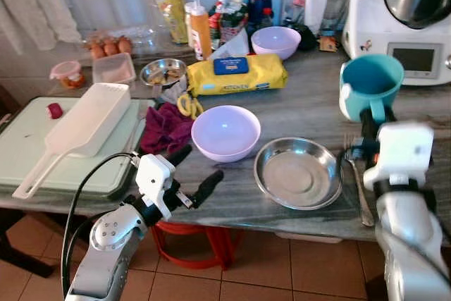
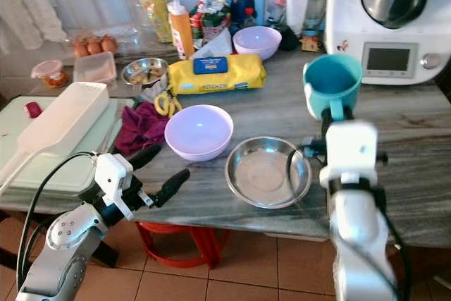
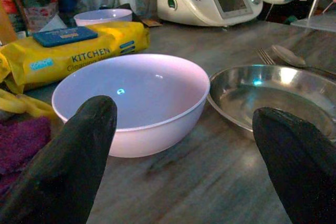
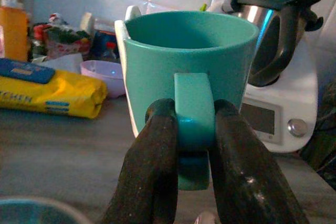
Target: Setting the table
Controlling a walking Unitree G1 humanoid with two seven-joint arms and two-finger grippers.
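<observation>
A teal mug point(image 1: 370, 82) is upright at the right of the grey counter, beside the kitchen machine. My right gripper point(image 4: 194, 145) is shut on its handle, one black finger on each side; the mug is held clear of the counter. A lilac bowl point(image 1: 225, 132) stands mid-counter, with a shallow steel plate point(image 1: 297, 173) to its right. A fork and spoon point(image 1: 356, 174) lie right of the plate. My left gripper point(image 1: 199, 167) is open at the counter's front edge, just short of the bowl point(image 3: 131, 98), holding nothing.
A yellow pack of kitchen cloths point(image 1: 236, 74) and a second lilac bowl point(image 1: 275, 41) lie behind. A purple cloth point(image 1: 163, 126), a white container point(image 1: 84, 121) on a green board, and a small steel bowl point(image 1: 163, 72) sit left. A red stool point(image 1: 190, 244) stands under the counter.
</observation>
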